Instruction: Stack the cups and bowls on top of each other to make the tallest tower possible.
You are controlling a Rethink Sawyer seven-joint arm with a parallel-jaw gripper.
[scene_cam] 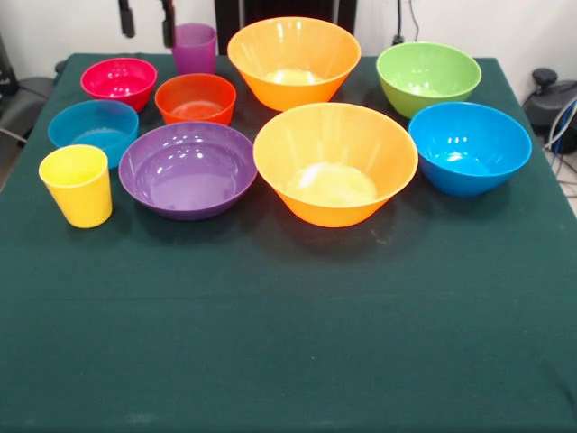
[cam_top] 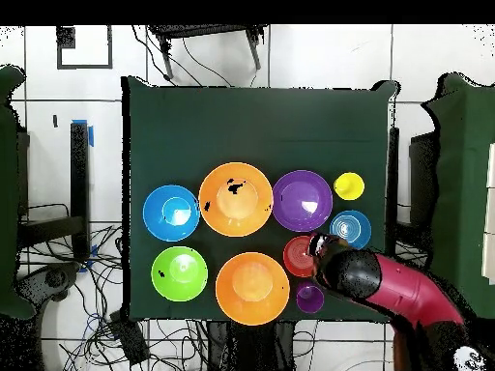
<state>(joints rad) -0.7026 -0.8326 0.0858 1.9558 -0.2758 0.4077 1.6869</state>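
end effector (scene_cam: 146, 20) cut off; arm (cam_top: 387, 282) hides pink-red bowl (scene_cam: 119, 79).

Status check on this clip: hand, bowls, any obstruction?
Hand poised open above the gap between the orange-red and teal bowls, holding nothing. All bowls and cups separate on the table; no tower started. Nothing in the way.

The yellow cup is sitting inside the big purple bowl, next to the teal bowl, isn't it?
Not quite. The yellow cup is not inside the purple bowl; it stands on its own on the green tablecloth, beside that bowl. The front view shows the purple bowl empty. The rest holds: the cup is next to the teal bowl.
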